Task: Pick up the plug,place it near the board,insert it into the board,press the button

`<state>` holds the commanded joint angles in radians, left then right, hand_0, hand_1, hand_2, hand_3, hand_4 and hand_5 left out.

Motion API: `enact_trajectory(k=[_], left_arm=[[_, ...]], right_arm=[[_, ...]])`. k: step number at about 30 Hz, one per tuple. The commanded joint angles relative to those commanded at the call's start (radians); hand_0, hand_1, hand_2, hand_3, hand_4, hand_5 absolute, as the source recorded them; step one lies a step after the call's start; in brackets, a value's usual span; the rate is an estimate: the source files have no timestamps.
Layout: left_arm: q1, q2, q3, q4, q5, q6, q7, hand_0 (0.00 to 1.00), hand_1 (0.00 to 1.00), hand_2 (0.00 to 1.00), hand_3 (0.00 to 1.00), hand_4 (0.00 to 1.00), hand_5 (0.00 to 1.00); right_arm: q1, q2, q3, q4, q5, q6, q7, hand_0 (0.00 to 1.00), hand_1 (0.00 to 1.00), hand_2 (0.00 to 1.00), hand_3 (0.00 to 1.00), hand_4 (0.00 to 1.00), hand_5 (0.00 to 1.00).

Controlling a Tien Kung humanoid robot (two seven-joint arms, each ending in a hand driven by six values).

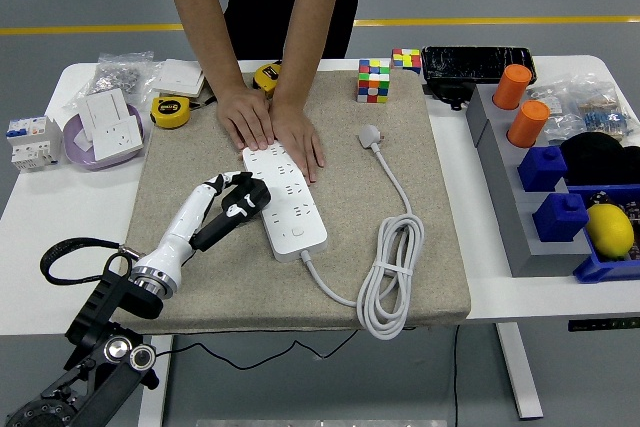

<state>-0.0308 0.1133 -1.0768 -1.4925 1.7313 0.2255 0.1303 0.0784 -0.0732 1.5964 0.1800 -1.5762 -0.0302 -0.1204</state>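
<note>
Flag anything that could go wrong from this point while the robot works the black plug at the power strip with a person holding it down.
1. The person's hands press on the far end of the power strip, close to the left hand; a slip could strike their fingers.
2. The black plug sits at the strip's left edge, seemingly not over a socket, so pushing may jam or shove the strip.
3. The plug's thin black cable loops near the forearm and could snag.
</note>
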Motion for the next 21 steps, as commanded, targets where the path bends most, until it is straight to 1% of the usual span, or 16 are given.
enact_trajectory(k=[7, 14, 17, 21], left_arm=[[-0.026, -0.003, 0.035, 0.035, -0.007, -0.009, 0.005, 0.949, 0.921, 0.877, 0.838, 0.998, 0.998], [-0.040, -0.003, 0.068, 0.031, -0.003, -0.010, 0.004, 0.953, 0.919, 0.875, 0.838, 0.998, 0.998], [-0.046, -0.002, 0.076, 0.028, 0.008, -0.013, 0.007, 0.954, 0.917, 0.871, 0.834, 0.998, 0.998], [-0.059, 0.000, 0.087, 0.024, 0.046, -0.014, 0.014, 0.954, 0.914, 0.870, 0.832, 0.998, 0.998]], right_arm=[[0.005, 0.000, -0.007, 0.000, 0.005, -0.001, 0.001, 0.837, 0.727, 0.724, 0.765, 0.998, 0.971], [0.003, -0.002, -0.005, 0.000, -0.001, 0.000, 0.000, 0.836, 0.727, 0.724, 0.765, 0.998, 0.970], [0.003, -0.003, -0.005, 0.000, -0.004, 0.001, -0.001, 0.836, 0.728, 0.724, 0.765, 0.998, 0.970], [0.004, -0.004, -0.012, 0.000, 0.000, 0.000, 0.000, 0.836, 0.728, 0.723, 0.765, 0.998, 0.970]])
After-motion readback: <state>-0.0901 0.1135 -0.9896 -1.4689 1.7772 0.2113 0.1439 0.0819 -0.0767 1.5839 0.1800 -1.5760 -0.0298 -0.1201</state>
